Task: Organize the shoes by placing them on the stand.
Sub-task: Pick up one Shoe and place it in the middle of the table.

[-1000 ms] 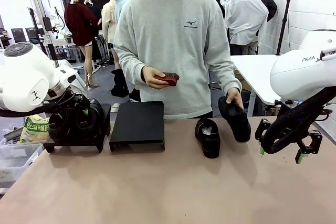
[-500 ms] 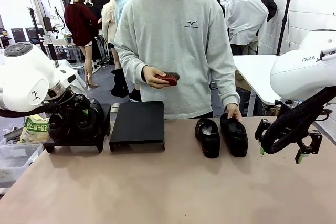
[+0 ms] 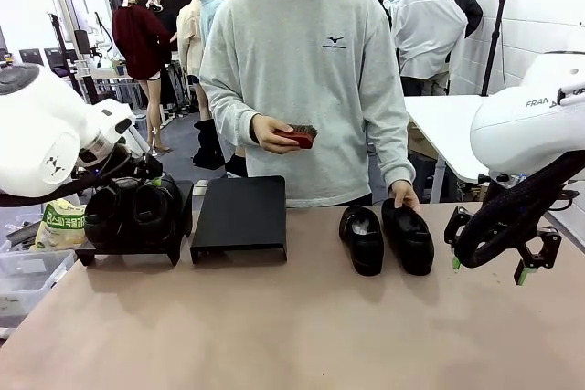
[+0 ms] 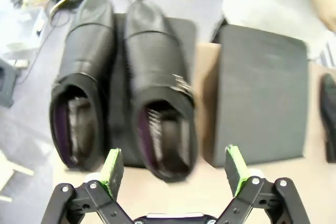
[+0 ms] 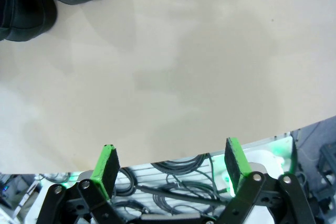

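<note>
Two black shoes (image 3: 409,237) stand side by side on the table (image 3: 292,335) at the middle right of the front view. Their long axes run up and down the frame, toes toward the bottom edge. The person's hand (image 3: 403,195) rests on the heel end of the right-hand one; whether it grips or only touches is hard to make out.

The right gripper (image 3: 489,267) hangs just right of them, above the table top, with its fingers apart and empty. In its wrist view the two sit in the upper left corner, well apart from the green pads (image 5: 107,162). I judge this the nearer arm for them.

The empty stand (image 3: 238,216) lies just left of the shoes, so a carry would run leftward across the middle.

The left gripper (image 4: 176,169), likewise spread wide and holding nothing, hovers over the loaded stand (image 4: 184,30) at centre left. There the placed pair (image 4: 157,87) lies with its heel openings toward the fingers. The person's other hand holds a brush (image 3: 294,137).
</note>
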{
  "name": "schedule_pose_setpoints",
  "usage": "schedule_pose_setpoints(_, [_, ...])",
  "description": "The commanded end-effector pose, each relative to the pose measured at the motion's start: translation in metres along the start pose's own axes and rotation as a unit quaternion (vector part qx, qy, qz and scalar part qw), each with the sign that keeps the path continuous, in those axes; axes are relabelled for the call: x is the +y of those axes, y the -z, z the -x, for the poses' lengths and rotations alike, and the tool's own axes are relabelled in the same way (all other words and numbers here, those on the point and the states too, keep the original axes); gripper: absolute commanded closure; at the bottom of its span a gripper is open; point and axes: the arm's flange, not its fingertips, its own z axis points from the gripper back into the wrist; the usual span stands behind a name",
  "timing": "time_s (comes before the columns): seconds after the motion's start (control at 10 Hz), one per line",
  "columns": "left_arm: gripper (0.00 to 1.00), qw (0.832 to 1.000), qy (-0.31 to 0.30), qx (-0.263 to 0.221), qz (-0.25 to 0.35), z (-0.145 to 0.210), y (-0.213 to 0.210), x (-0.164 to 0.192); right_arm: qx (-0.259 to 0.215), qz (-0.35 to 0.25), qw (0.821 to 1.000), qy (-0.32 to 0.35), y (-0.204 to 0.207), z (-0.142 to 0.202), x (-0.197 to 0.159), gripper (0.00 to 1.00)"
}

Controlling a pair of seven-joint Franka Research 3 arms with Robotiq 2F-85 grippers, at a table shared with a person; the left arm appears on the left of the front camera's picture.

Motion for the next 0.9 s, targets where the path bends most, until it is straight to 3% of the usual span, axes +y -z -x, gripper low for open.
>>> schedule_pose_setpoints(0.0, [0.00,0.999,0.024,0.010,0.044,0.034,-0.054,-0.016,0.001,0.004,1.000,-0.005,0.000,0.000,-0.001,0.00])
schedule_pose_setpoints(0.1, [0.00,0.996,0.016,0.051,0.075,0.041,-0.070,-0.028,0.001,0.004,1.000,-0.005,0.000,0.000,-0.001,0.00])
schedule_pose_setpoints(0.2, [0.00,0.983,0.033,0.143,0.109,0.054,-0.078,-0.045,0.001,0.004,1.000,-0.005,0.000,0.000,-0.001,0.00])
schedule_pose_setpoints(0.3, [0.00,0.970,0.067,0.210,0.105,0.070,-0.068,-0.065,0.001,0.004,1.000,-0.005,0.000,0.000,-0.001,0.00])
schedule_pose_setpoints(0.5, [0.00,0.939,0.127,0.297,0.115,0.096,-0.073,-0.094,0.001,0.004,1.000,-0.005,0.000,0.000,-0.001,0.00])
schedule_pose_setpoints(0.6, [0.00,0.926,0.171,0.308,0.133,0.102,-0.080,-0.101,0.001,0.004,1.000,-0.005,0.000,0.000,-0.001,0.00])
schedule_pose_setpoints(0.8, [0.00,0.924,0.192,0.280,0.178,0.101,-0.100,-0.093,0.001,0.004,1.000,-0.005,0.000,0.000,-0.001,0.00])
